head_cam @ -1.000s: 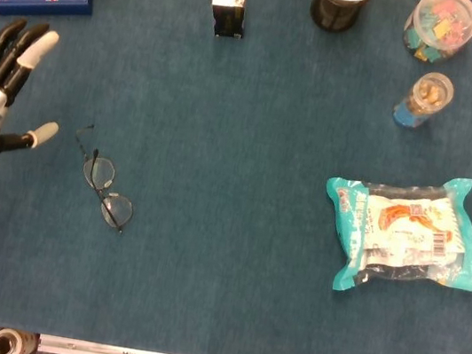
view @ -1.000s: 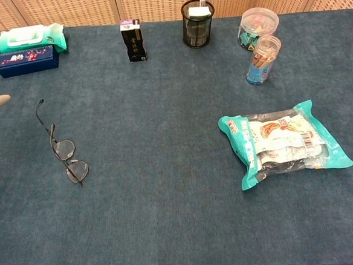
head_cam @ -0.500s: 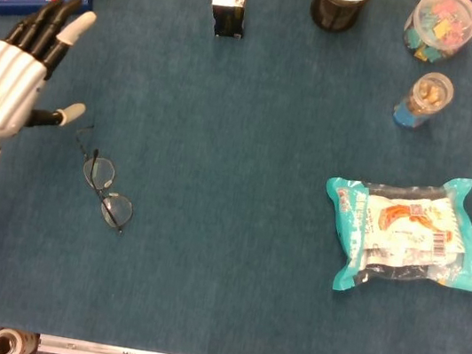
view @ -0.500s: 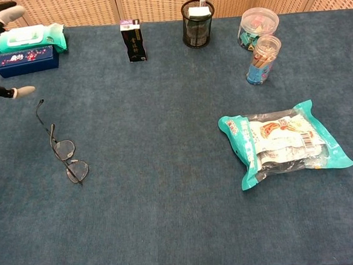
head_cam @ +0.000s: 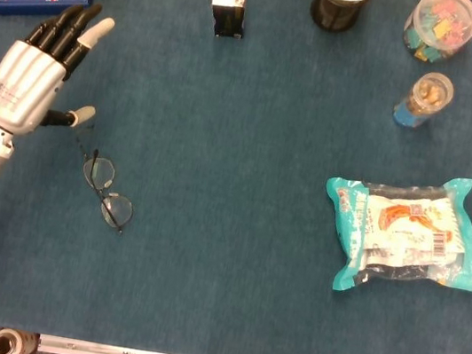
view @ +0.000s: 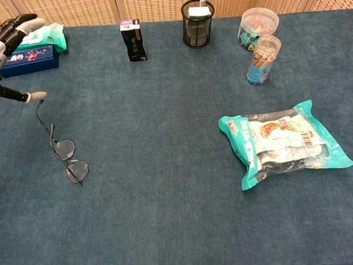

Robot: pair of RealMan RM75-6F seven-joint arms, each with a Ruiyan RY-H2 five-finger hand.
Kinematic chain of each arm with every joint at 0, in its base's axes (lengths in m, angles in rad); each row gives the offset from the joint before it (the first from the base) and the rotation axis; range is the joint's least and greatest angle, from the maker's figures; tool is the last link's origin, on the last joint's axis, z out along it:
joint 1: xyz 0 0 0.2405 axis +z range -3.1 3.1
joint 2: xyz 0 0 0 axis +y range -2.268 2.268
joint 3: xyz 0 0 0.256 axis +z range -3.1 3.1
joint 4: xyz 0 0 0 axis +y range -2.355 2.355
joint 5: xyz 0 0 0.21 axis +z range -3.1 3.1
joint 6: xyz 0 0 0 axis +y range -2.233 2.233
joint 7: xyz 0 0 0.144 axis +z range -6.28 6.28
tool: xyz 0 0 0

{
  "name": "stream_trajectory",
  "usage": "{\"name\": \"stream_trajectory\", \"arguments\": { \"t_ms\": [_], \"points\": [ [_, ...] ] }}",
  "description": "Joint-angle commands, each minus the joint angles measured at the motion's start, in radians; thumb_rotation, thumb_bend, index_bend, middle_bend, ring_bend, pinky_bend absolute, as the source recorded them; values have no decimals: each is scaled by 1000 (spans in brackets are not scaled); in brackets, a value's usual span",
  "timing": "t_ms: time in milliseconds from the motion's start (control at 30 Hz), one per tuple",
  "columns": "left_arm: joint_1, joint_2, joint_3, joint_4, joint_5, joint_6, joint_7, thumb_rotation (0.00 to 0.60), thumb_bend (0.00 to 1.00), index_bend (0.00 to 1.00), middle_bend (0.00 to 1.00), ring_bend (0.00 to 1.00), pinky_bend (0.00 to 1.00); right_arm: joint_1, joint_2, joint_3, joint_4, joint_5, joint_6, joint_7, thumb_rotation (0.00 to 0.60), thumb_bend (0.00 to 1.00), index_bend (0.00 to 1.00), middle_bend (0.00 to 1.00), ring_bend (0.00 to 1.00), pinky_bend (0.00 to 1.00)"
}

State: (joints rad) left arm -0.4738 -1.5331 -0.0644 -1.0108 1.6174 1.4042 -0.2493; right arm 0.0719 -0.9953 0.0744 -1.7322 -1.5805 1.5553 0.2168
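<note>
The left hand (head_cam: 31,82) was held spread and empty above the table (head_cam: 228,230), near the eyeglasses (head_cam: 107,188), which lay untouched; grasping was judged not yet begun. The right hand was not seen.

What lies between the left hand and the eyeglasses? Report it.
Nothing: in the head view only bare blue table cloth separates the open left hand from the eyeglasses; its thumb tip hangs just beyond the near temple arm.
</note>
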Motion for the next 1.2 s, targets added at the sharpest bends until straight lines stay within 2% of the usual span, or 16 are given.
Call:
{"name": "stream_trajectory", "arguments": {
  "t_ms": [33, 500, 1200],
  "points": [
    [2, 0, 5, -1, -1, -2, -4, 600, 0, 0, 19, 20, 179, 0, 0, 0, 0, 1, -1, 0, 600, 213, 525, 429, 288, 286],
    [33, 12, 53, -37, 43, 48, -30, 600, 0, 0, 19, 19, 179, 3, -2, 0, 4, 5, -9, 1, 600, 214, 526, 429, 288, 287],
    [67, -13, 110, 30, 105, 107, -40, 600, 0, 0, 19, 18, 179, 4, -2, 2, 7, 11, -14, 4, 600, 213, 526, 429, 288, 286]
  ]
}}
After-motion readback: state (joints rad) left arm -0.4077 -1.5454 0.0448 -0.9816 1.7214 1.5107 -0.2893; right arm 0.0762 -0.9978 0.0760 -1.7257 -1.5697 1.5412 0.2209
